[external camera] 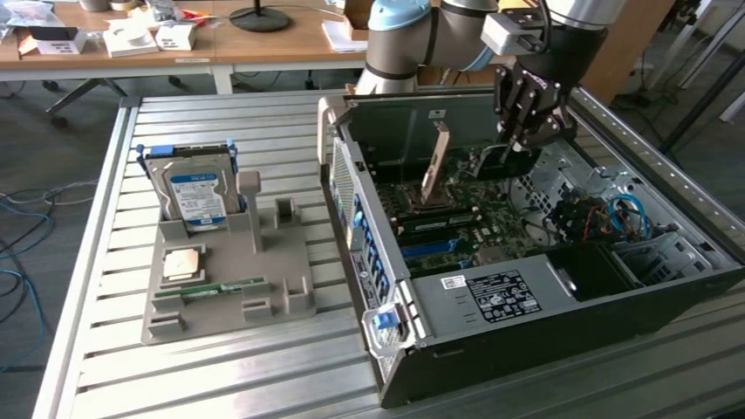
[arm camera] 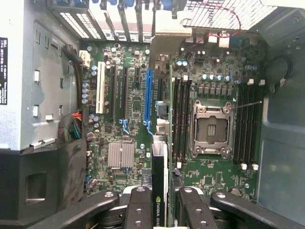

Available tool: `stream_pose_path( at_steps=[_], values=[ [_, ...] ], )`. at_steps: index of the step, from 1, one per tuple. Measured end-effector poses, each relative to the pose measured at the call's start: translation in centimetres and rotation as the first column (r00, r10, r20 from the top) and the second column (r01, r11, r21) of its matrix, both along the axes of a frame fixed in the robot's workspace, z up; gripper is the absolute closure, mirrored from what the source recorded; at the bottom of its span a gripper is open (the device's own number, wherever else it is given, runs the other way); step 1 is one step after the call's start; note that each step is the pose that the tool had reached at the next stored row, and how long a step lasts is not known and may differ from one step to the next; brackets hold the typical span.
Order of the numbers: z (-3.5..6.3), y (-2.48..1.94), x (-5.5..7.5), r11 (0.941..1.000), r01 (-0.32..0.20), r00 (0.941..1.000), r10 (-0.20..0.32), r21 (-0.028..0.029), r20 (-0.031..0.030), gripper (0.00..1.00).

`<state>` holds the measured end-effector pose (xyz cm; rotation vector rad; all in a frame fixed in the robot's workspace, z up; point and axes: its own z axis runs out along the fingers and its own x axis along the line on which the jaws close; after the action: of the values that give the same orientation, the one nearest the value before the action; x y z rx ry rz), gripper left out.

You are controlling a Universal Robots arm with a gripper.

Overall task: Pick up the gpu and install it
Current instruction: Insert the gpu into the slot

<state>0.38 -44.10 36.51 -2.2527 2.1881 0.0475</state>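
My pincer (arm camera: 164, 202) clamped on the gpu (arm camera: 159, 160), card edge-on over the motherboard (arm camera: 128, 95), near the blue slot (arm camera: 148, 95), inside the case (external camera: 489, 358)

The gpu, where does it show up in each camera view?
Exterior view: the gpu stands on edge inside the open case, held under the tool.
Wrist view: the gpu edge-on, clamped in the tool, over the motherboard.
Shared landmark: the blue slot.

"NVIDIA QUA…" on the gpu (arm camera: 159, 183) edge
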Motion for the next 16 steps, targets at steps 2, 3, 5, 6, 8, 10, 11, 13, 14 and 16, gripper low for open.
stream_pose_path(
  at_steps=[2, 3, 5, 6, 8, 10, 11, 13, 14, 16],
  values=[
    [0.00, 0.00, -0.09, 1.0000, 0.000, 1.0000, 0.000, 0.0000, 0.0000, 0.74],
    [0.00, 0.00, -0.09, 1.0000, 0.000, 1.0000, 0.000, 0.0000, 0.0000, 0.74],
    [0.00, 0.00, -0.09, 1.0000, 0.000, 1.0000, 0.000, 0.0000, 0.0000, 0.74],
    [0.00, 0.00, -0.09, 1.0000, 0.000, 1.0000, 0.000, 0.0000, 0.0000, 0.74],
    [0.00, 0.00, -0.09, 1.0000, 0.000, 1.0000, 0.000, 0.0001, 0.0000, 0.74],
    [0.00, 0.00, -0.09, 1.0000, 0.000, 1.0000, 0.000, 0.0001, 0.0000, 0.74],
    [0.00, 0.00, -0.09, 1.0000, 0.000, 1.0000, 0.000, 0.0000, 0.0000, 0.74],
    [0.00, 0.00, -0.09, 1.0000, 0.000, 1.0000, 0.000, 0.0000, 0.0000, 0.74],
    [0.00, 0.00, -0.09, 1.0000, 0.000, 1.0000, 0.000, 0.0000, 0.0000, 0.74],
    [0.00, 0.00, -0.17, 1.0000, 0.000, 1.0000, 0.000, 0.0001, 0.0000, 0.74]
  ],
)
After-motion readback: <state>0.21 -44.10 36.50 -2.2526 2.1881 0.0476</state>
